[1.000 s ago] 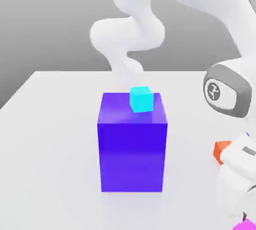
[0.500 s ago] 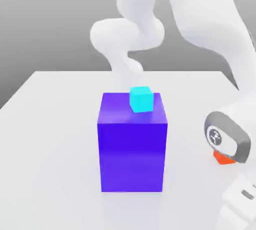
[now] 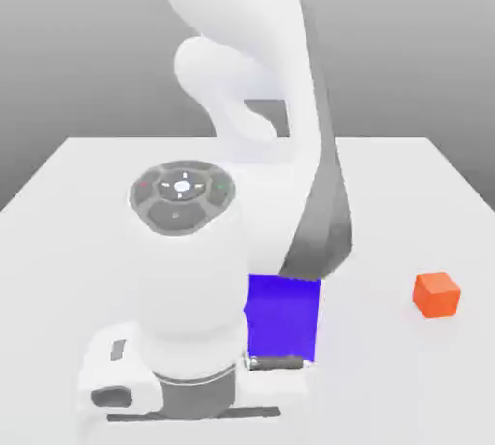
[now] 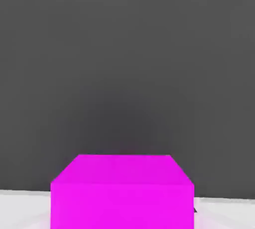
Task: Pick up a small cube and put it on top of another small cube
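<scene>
I've got the claw [image 4: 122,220] clenched on the magenta cube [image 4: 122,205], right up close in the hand view. One face sits square to that camera, its edges running straight across; being a cube, it gives me no long axis. Part of it is cut off by the frame, and the arm's hand [image 3: 184,390], at seven o'clock in the exterior view, hides the grip there. And there's the blue block [image 3: 285,317], between five and six, upright, its upper part and one side behind the arm [image 3: 261,206]. Over at four, the orange cube [image 3: 436,295] sits slightly turned on the counter [image 3: 387,201]. Round at nine, the wrist's button pad [image 3: 182,196] carries tiny symbols I can't read.
</scene>
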